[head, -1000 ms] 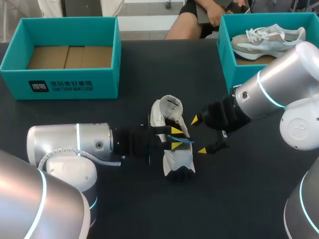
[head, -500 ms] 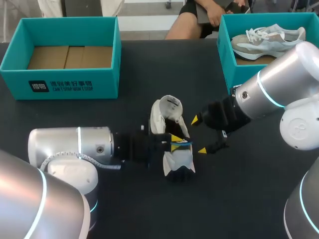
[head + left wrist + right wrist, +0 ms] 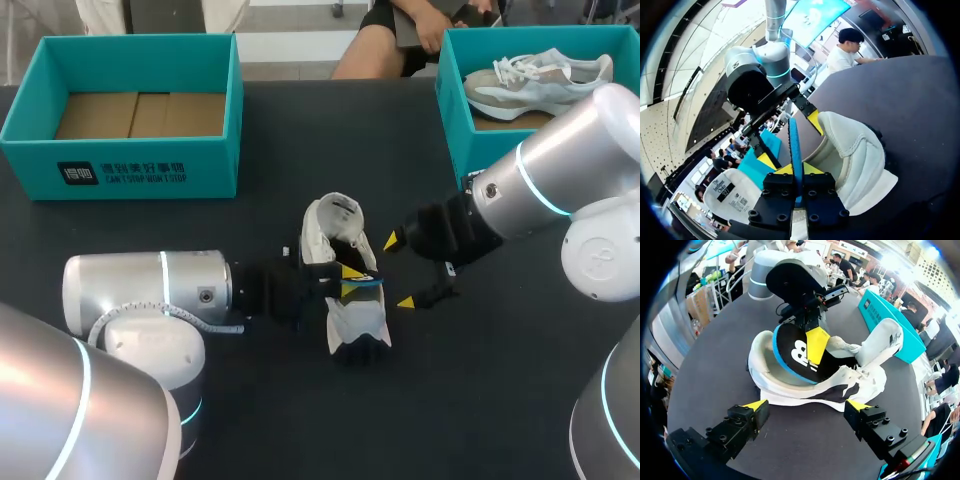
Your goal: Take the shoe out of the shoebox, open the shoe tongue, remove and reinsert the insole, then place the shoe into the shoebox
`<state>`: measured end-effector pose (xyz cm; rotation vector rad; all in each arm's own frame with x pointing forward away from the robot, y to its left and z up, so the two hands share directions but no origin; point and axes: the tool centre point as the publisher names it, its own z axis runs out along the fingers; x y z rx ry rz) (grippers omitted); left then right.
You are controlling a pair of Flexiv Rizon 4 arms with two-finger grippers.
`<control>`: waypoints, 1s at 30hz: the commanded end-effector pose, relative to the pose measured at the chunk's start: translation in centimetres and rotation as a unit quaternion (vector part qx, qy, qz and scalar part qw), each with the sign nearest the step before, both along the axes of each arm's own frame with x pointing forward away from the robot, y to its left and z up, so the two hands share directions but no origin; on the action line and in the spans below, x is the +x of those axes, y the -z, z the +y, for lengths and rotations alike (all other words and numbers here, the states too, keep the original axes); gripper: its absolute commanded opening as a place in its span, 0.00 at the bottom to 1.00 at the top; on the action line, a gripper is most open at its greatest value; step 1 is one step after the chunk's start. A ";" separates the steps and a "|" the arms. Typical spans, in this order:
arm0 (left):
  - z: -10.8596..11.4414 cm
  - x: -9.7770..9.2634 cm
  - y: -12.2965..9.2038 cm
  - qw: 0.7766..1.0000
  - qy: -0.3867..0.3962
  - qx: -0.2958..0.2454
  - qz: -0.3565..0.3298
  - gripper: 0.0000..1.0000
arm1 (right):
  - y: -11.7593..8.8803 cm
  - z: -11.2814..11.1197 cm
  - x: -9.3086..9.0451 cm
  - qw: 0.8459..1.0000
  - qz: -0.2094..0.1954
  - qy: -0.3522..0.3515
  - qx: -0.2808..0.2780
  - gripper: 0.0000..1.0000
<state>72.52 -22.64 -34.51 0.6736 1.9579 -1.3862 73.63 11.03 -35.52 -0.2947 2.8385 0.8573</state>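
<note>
A white and black shoe (image 3: pixel 338 320) lies on the dark table, heel toward me, its tongue (image 3: pixel 335 212) folded back. My left gripper (image 3: pixel 350 280) comes in from the left and is shut on the blue-rimmed black insole (image 3: pixel 792 357), which stands on edge in the shoe's opening. In the left wrist view the insole's blue edge (image 3: pixel 794 145) sits between the tips of the left gripper (image 3: pixel 798 169). My right gripper (image 3: pixel 399 271) is open just right of the shoe. In its own view the right gripper (image 3: pixel 806 405) straddles the shoe's side (image 3: pixel 790 392) without touching it.
An open teal shoebox (image 3: pixel 215 165) with a cardboard floor stands at the back left. A second teal box (image 3: pixel 452 95) at the back right holds another pale sneaker (image 3: pixel 540 80). My right arm's elbow (image 3: pixel 590 150) sits in front of that box.
My left gripper's yellow tips were apart around the insole and have closed on it. The left arm has slid a little to the right. The right arm has not moved.
</note>
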 end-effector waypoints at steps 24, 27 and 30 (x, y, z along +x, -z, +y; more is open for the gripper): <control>-0.7 -2.8 -0.9 1.000 0.025 -0.011 0.008 0.00 | 0.1 0.1 -0.1 1.000 -0.001 0.001 -0.001 1.00; -0.5 -2.3 -0.2 1.000 0.021 -0.008 0.006 0.00 | 0.1 0.1 -0.1 1.000 -0.001 0.001 -0.001 1.00; -0.3 -1.9 0.2 1.000 0.015 -0.005 0.001 0.00 | 0.1 0.1 -0.1 1.000 -0.001 0.001 -0.001 1.00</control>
